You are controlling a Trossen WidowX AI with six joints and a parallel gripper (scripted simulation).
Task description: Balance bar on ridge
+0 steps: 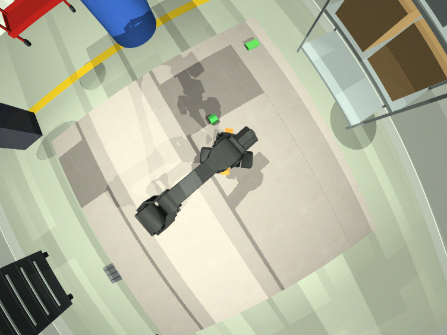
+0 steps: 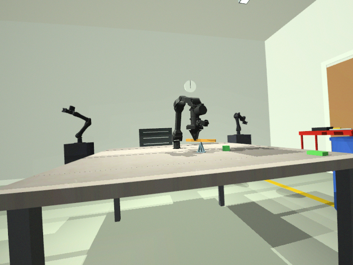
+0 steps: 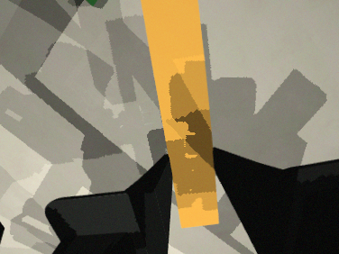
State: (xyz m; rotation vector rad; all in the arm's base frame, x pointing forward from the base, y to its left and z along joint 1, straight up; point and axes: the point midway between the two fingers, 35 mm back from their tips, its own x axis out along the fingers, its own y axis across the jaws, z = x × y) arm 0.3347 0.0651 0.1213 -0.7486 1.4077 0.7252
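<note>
The jaws (image 1: 226, 153) (image 2: 195, 139) are closed on the bar (image 1: 229, 130) (image 2: 205, 140) (image 3: 178, 54), gripping it off-centre, with its shorter part at one side and its longer part passing over the ridge (image 2: 201, 147). The bar looks close to level and is off the tabletop (image 1: 223, 288) (image 2: 159, 162); its underside is right at the ridge's peak, though whether the two touch I cannot tell. The ridge stands upright on the tabletop, hidden under the arm (image 1: 191, 185) (image 2: 178, 118) from above. Near the ridge sits a green cube (image 1: 213, 119) (image 2: 226, 148), and well apart from the ridge, by the tabletop's corner, lies a green block (image 1: 252, 44) (image 2: 317, 153). As for containers, all are well away from the ridge, off the tabletop: a blue bin (image 1: 126, 25) (image 2: 341, 145), its inside hidden; a rack (image 1: 313, 27) bearing brown boxes (image 1: 371, 21), closed at the top, with bare brown surfaces showing outside; and a dark cabinet (image 1: 41, 288) (image 2: 155, 136) whose insides are hidden from the ridge's side
</note>
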